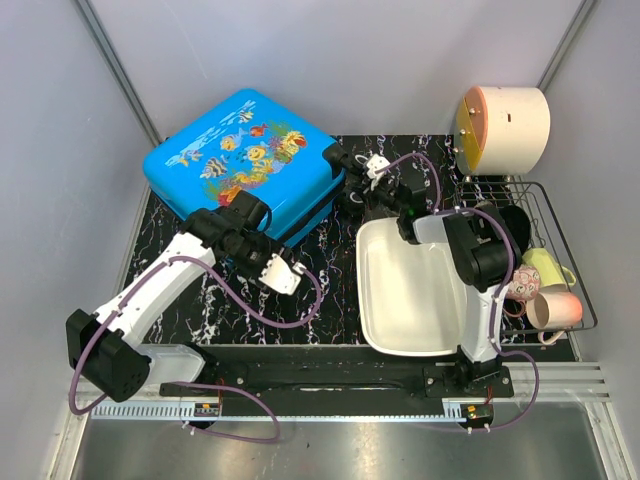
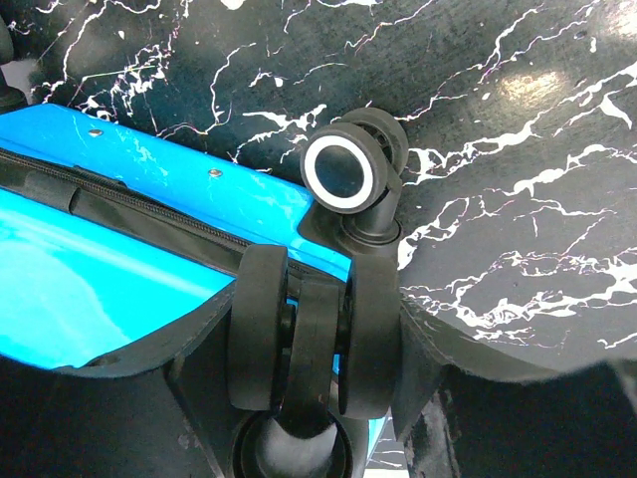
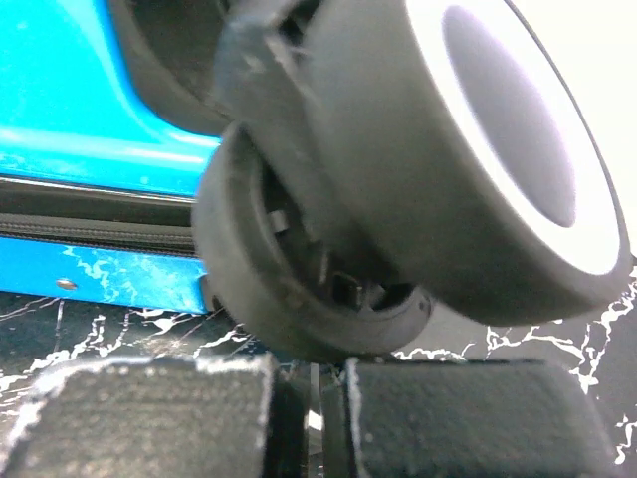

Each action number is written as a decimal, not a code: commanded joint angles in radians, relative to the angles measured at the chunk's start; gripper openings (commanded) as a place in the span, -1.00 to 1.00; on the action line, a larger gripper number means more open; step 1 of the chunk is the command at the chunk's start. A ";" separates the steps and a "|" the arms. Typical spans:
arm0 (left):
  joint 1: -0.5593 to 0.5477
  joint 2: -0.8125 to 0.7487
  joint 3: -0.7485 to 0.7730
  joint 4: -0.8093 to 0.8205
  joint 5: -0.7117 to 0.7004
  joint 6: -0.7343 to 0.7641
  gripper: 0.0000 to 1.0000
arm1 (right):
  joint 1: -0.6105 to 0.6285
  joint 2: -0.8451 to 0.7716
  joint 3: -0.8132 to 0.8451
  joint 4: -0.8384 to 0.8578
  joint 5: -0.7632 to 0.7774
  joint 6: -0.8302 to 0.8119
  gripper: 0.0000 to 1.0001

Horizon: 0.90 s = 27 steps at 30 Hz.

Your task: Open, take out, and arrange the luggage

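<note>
Luggage (image 1: 240, 160) lies flat and closed on the table (image 1: 215, 300), its fish-print lid up and the zip line along its side drawn together. It sits just ahead of the left gripper (image 1: 250, 212) and to the left of the right gripper (image 3: 318, 418).

The left gripper, jaws about half apart, straddles a twin wheel (image 2: 309, 344) at the case's near corner and appears to pinch it from both sides. The right gripper is closed and holds nothing, its pads (image 3: 129, 418) pressed together just under another wheel (image 3: 448, 149) at the far corner. A white basin (image 1: 410, 290) sits behind and below it.

By the look of it, the job has barely begun. The case is not yet open, nothing has been taken out, and the arranging has not started.
</note>
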 commanded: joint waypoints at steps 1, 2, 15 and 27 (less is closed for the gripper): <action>0.048 -0.009 -0.067 -0.238 -0.089 -0.045 -1.00 | -0.129 0.050 0.105 0.157 0.028 -0.039 -1.00; 0.048 -0.012 -0.074 -0.238 -0.092 -0.038 -1.00 | -0.133 0.060 0.139 0.151 0.008 -0.034 -1.00; 0.048 -0.051 -0.180 -0.244 -0.098 0.052 -1.00 | -0.143 0.265 0.442 0.135 -0.180 0.030 -1.00; 0.035 -0.035 -0.199 -0.225 -0.092 0.123 -1.00 | -0.135 0.467 0.768 0.163 -0.301 0.187 -1.00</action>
